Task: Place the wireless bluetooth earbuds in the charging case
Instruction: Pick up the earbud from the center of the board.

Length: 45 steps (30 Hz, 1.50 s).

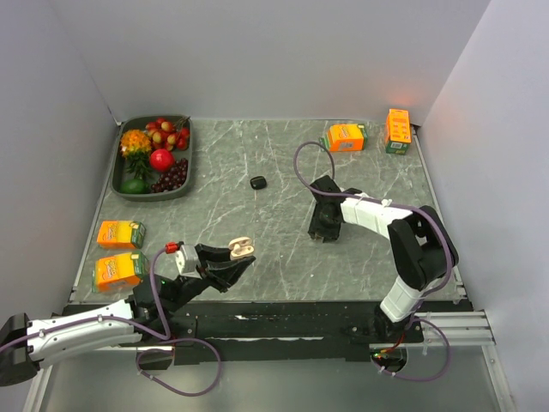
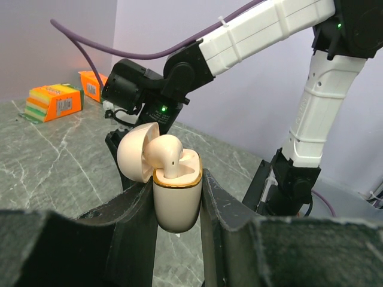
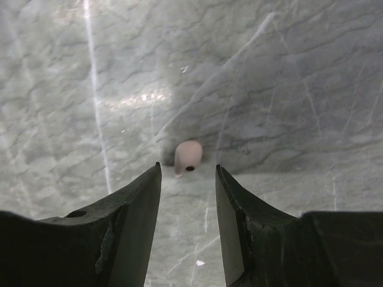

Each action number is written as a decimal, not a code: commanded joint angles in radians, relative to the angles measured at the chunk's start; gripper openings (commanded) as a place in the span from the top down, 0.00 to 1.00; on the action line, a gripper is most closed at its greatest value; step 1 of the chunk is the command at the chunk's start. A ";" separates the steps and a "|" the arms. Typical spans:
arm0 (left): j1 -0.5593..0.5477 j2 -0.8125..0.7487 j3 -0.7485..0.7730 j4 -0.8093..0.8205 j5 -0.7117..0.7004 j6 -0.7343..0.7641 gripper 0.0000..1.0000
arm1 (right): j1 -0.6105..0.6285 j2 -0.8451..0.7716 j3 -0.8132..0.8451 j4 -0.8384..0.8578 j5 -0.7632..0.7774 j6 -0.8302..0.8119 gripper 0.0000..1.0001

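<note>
Marble tabletop (image 3: 287, 89), earbud (image 3: 188, 155) before right tool (image 3: 188, 166)

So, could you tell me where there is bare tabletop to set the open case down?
Bare marble lies along the far edge between the fruit tray and the orange boxes, and at the near centre between the left hand and the right hand. The left side is crowded: tray, then two orange packs. A small black object sits mid-table.

glossy cream charging case (image 2: 176, 203): upright, lid open, held aloft | cream earbud (image 2: 164, 152): seated inside | second pale earbud (image 3: 188, 156): loose on grey marble tabletop (image 3: 299, 89)
</note>
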 commanded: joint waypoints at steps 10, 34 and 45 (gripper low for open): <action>-0.011 -0.001 0.028 0.040 -0.013 -0.011 0.99 | -0.041 0.029 0.047 0.007 0.069 -0.027 0.54; -0.013 -0.008 0.025 0.040 -0.014 -0.008 0.99 | -0.025 -0.158 0.030 0.028 0.110 -0.098 1.00; -0.011 -0.085 -0.053 0.216 0.012 0.016 0.99 | 0.169 -0.721 -0.029 0.263 -0.115 -0.443 1.00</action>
